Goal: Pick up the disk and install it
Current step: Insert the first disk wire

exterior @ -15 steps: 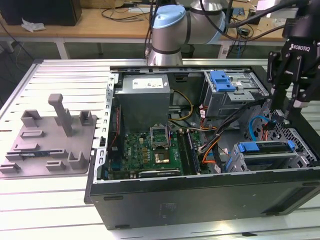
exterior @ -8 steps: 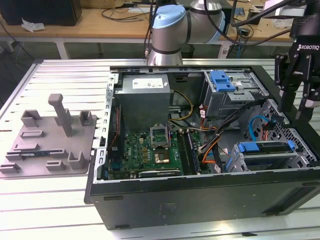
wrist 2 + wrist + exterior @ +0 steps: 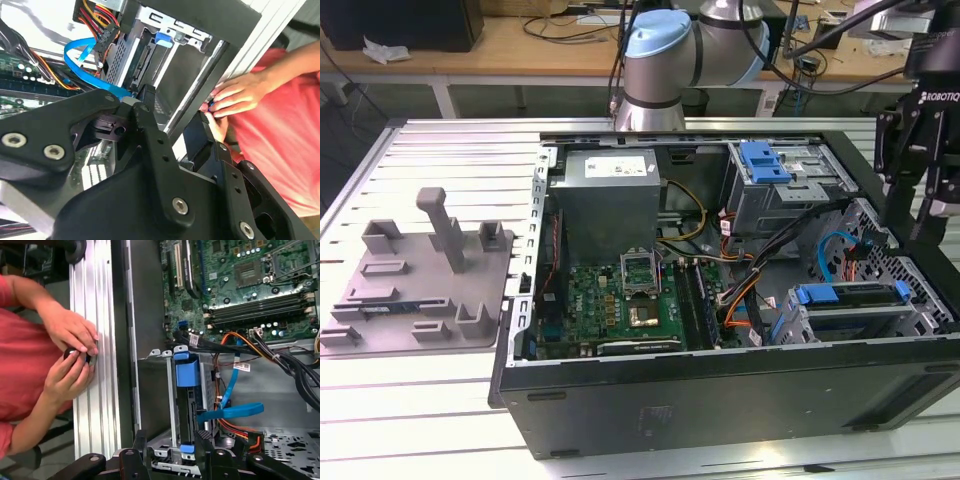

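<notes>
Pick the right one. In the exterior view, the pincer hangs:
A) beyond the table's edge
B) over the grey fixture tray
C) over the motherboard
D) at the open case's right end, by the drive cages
D: the pincer hangs at the exterior view's right, over the end of the computer case, just above the drive cage.

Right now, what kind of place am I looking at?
Probably a robotics lab or workshop: a robot arm beside an open computer case on a slatted metal table, with a wooden bench strewn with cables behind.
</notes>
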